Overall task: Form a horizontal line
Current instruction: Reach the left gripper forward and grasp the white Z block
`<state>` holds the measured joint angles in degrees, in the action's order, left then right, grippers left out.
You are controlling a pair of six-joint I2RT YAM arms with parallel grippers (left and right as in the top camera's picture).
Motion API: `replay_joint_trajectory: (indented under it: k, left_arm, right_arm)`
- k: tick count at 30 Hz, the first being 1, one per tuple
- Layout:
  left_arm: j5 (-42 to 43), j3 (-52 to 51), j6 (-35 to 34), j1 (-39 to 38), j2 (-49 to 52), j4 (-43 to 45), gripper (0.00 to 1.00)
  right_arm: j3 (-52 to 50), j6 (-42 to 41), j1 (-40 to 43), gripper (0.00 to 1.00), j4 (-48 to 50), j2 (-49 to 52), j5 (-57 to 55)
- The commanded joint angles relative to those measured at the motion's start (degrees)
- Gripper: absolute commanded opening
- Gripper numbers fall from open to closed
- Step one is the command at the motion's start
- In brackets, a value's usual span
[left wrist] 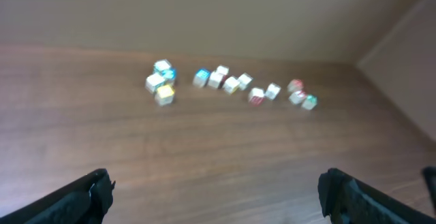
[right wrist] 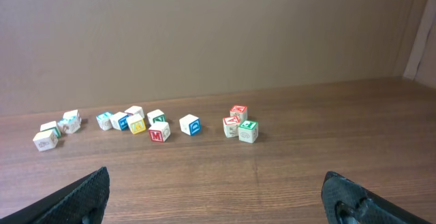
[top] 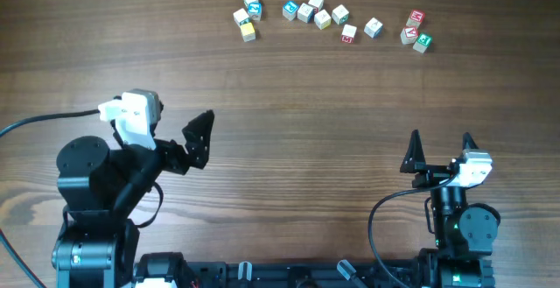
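table (top: 306, 104), horizontal line (top: 297, 11) well beyond left pincer (top: 199, 139)

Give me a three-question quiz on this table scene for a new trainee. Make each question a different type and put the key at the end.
1. True or false: the right pincer is gripping a cube.
2. Multiple choice: how many cubes make up the rightmost cluster? A) two B) three C) six
3. Fill the gap: the left pincer stands ___, with nothing held in it.

Key: 1 false; 2 B; 3 open.
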<state>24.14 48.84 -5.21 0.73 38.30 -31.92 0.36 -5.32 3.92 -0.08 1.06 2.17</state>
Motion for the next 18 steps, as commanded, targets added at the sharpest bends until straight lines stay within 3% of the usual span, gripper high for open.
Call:
replay_joint_trajectory:
  k: [1,5,9,15,18]
  left_arm:
    - [7.02,0.90,0.22,-0.33,-0.09,2.45,1.00]
    - [7.28,1.40,-4.26,-0.31,0.33,6.67,1.00]
    - [5.84,8.15,-4.33,-0.33,6.82,7.93,1.00]
    - [5.51,32.06,-4.26,-0.57,29.14,-1.53,1.00]
    - [-3.58,46.12,-3.48,-2.60,41.42,-9.60,1.00]
  right_arm:
    - [-0.07,-0.81,0.22,1.00,0.13,-0.26,0.92]
    - [-0.07,-0.81,0.22,1.00,0.13,-0.26,0.92]
    - [-0.07,-0.81,0.22,1.00,0.13,-0.26,0.92]
    - [-0.07,-0.81,0.22,1.00,0.13,-0.26,0.92]
    - [-0.07,-0.81,0.22,1.00,0.13,-0.26,0.92]
